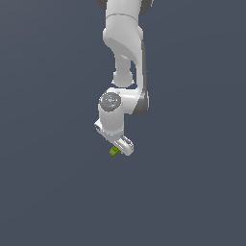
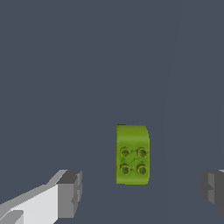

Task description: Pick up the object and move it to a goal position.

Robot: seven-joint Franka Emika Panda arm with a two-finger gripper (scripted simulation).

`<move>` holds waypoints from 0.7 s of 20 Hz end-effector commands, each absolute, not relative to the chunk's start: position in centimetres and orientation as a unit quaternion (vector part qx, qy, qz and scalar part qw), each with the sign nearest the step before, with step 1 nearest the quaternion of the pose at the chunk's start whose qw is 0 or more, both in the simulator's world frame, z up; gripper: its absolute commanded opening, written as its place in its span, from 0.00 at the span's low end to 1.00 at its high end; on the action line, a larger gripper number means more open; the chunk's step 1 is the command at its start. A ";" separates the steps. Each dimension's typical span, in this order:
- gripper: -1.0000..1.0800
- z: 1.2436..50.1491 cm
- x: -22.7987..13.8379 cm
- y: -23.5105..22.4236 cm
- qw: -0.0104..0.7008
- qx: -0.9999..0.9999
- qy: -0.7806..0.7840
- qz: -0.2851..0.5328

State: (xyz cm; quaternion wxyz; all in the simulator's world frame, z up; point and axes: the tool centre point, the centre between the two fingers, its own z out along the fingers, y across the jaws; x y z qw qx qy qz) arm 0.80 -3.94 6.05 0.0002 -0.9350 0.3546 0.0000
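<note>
The object is a small lime-green block (image 2: 132, 154) with several round studs on top, lying on the dark grey floor. In the exterior view only a corner of the block (image 1: 114, 151) peeks out beside the white hand. My gripper (image 2: 141, 192) is open, with the block lying below the two grey fingertips (image 2: 70, 194), touching neither. In the exterior view the gripper (image 1: 121, 148) hangs straight down over the block, and the hand hides most of it.
The white arm (image 1: 125, 53) comes down from the top of the exterior view. A plain dark grey surface (image 1: 48, 192) spreads all around.
</note>
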 end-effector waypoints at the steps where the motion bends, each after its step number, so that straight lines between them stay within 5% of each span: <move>1: 0.96 5.5 0.8 -3.9 0.000 -0.935 0.355 0.000; 14: 0.96 1.2 0.8 -4.0 0.000 -0.934 0.357 0.000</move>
